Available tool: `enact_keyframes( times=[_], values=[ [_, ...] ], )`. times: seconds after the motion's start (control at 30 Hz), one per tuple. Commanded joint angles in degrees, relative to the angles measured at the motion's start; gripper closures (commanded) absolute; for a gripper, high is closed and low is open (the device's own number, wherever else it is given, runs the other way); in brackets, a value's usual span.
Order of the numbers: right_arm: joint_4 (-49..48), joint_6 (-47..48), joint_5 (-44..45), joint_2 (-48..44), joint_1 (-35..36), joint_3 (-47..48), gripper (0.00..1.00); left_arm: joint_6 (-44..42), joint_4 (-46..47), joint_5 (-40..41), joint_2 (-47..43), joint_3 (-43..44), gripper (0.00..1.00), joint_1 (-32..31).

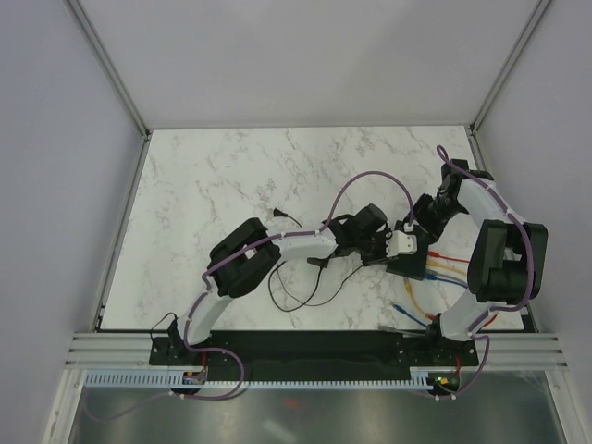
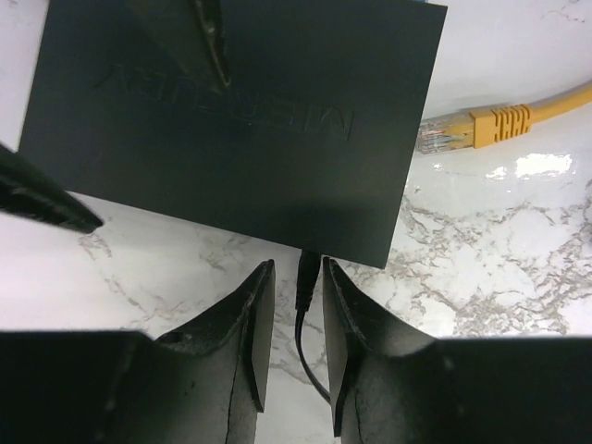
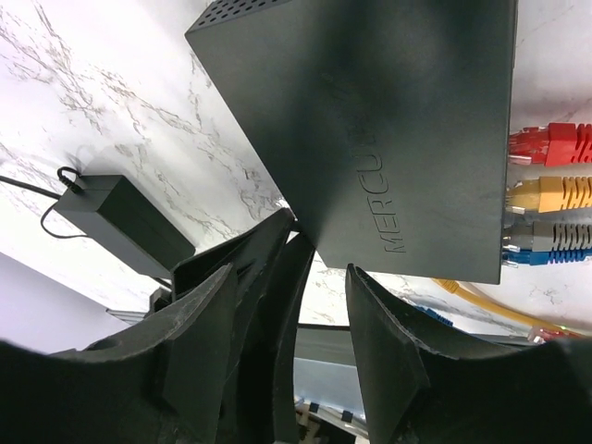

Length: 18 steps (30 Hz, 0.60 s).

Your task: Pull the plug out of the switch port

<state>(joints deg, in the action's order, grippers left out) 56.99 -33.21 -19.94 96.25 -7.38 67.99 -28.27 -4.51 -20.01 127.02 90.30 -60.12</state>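
The plug (image 2: 306, 273) juts from the switch's (image 2: 231, 120) near edge, its length running straight back into my left claw (image 2: 297, 268), whose narrow gap straddles it without visibly clamping. My right claw (image 3: 291, 273) is spread wide at the switch's corner, so I judge the left should pull.

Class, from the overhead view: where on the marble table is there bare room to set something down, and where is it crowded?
Free: the far strip of the table, from the back wall down to the left arm and right arm; also the left edge outside its elbow. Crowded: the right near corner, around the switch and the coloured cables.
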Motion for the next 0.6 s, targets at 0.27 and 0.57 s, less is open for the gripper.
enact_keyframes(
  times=[0.27,0.57],
  values=[
    [-1.0,-0.7,-0.6,1.0,-0.2,1.1,0.41,1.5,-1.2,-0.2,3.3,4.0,0.72,-0.4],
    [-2.0,-6.2,5.0,-1.2,0.4,-0.7,0.55,4.3,-0.9,-2.7,2.6,2.4,0.9,-0.4]
  ],
)
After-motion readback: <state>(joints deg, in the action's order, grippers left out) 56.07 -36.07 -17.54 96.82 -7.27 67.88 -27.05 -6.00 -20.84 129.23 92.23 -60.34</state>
